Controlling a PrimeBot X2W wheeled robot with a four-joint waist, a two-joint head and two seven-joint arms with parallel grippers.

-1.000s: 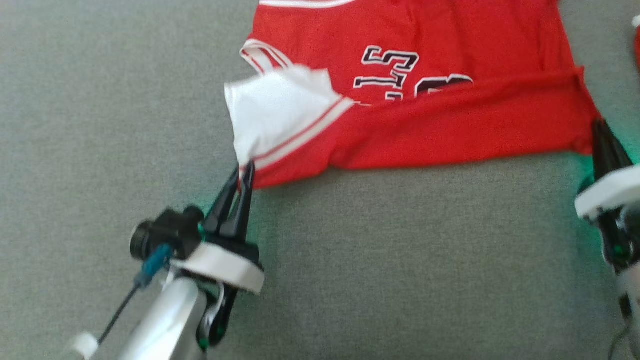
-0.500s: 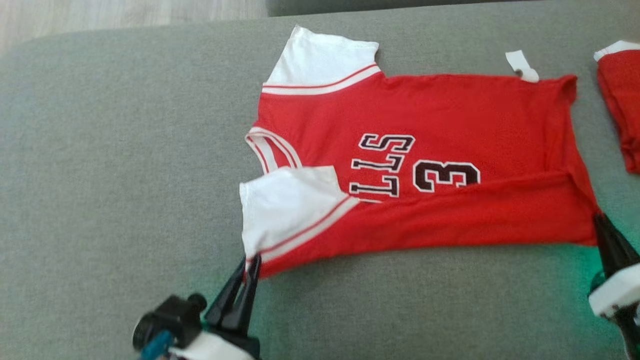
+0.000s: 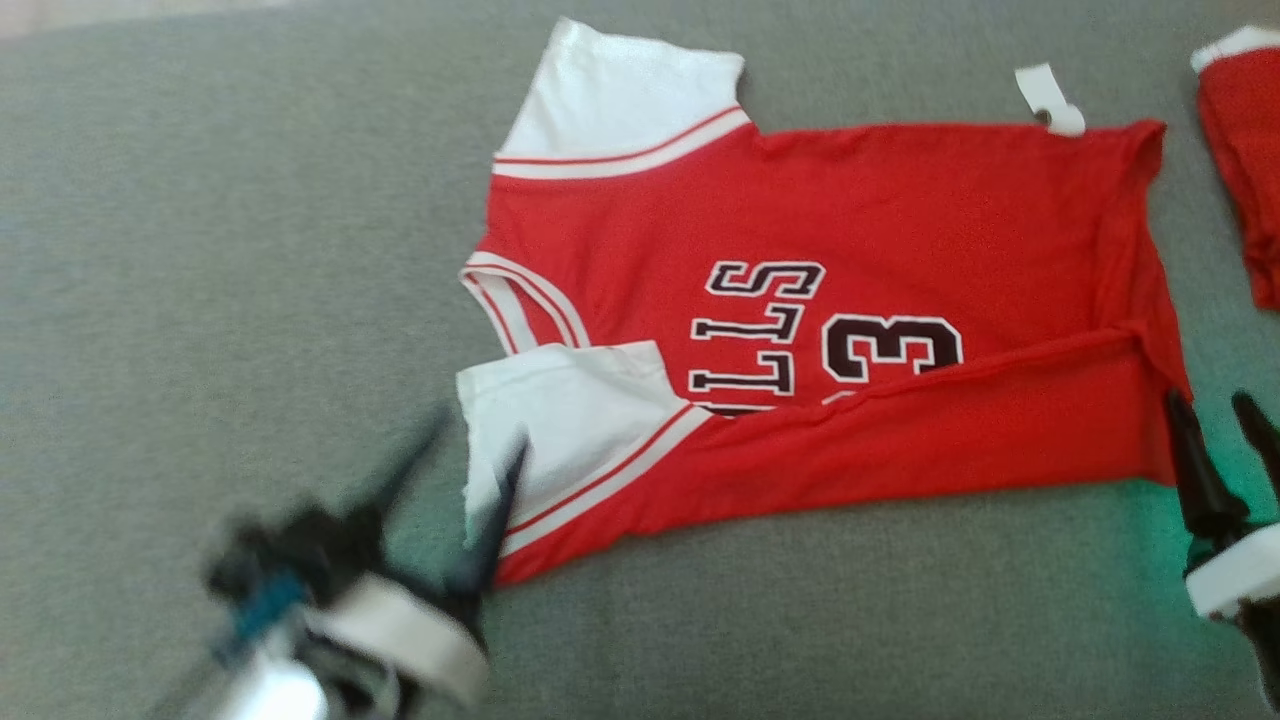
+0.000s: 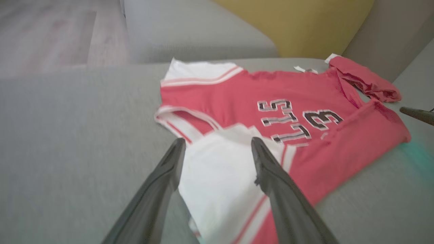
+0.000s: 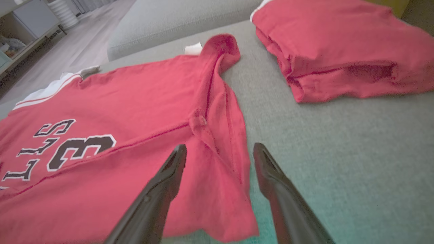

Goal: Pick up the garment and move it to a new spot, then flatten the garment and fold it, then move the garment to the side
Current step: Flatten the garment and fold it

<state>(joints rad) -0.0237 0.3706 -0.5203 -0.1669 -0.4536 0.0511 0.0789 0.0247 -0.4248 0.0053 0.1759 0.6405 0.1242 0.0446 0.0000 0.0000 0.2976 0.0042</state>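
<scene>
Jersey point(image 3: 860, 210) lies near-edge folded; your left gripper point(image 3: 480, 435) and right gripper point(image 3: 1210, 400) both gape open, gripping nothing.

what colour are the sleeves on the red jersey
The jersey sleeves are white with red-striped edging, clearest in the head view.

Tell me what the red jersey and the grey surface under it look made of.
Red jersey: soft knit cloth, matte, maybe cotton or polyester; it folds limp and creases. Grey surface: woven upholstery fabric, matte, fine flecked texture; likely a padded cushion.
</scene>
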